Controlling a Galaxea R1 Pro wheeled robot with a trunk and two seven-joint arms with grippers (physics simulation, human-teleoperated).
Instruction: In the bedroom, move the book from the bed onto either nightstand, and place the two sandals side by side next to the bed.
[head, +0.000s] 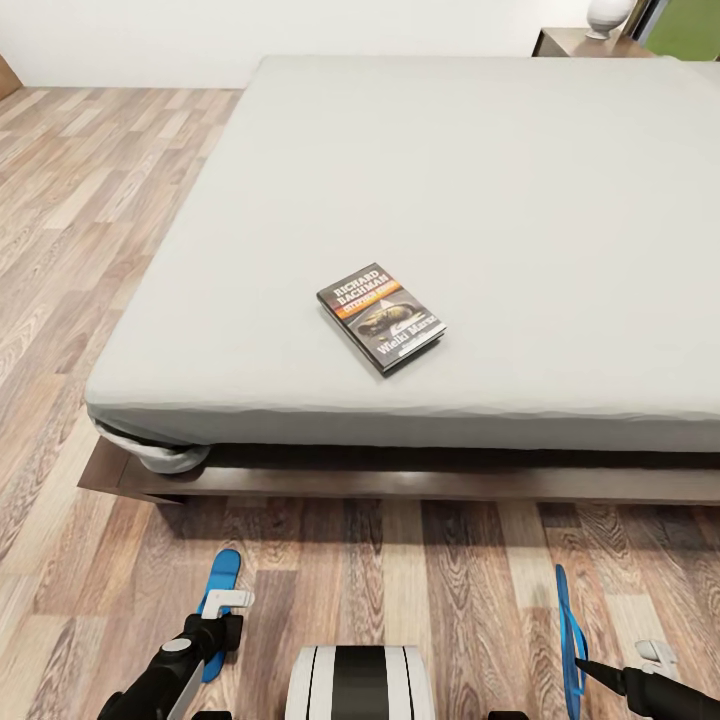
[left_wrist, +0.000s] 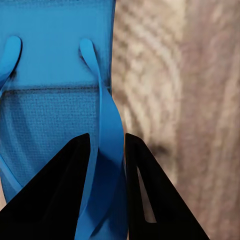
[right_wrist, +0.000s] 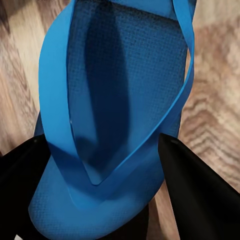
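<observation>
Brown wood-plank floor (head: 60, 300) with open room along the bed's left side and foot. Large low bed (head: 450, 200), grey mattress on a dark wood frame. Small dark paperback book (head: 381, 317) lies flat near the mattress's foot edge; cover reads "RICHARD BACHMAN", "Wielki Marsz". Left blue sandal (head: 219, 585) off the floor: left claw (left_wrist: 106, 192) clenched on its strap. Right blue sandal (head: 570, 640), tilted on edge: right claw (right_wrist: 102, 200) straddles it, grip uncertain.

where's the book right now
In the head view the book lies flat on the grey mattress of the bed, near its front edge and left of centre, far from the nightstand at the back right.
</observation>
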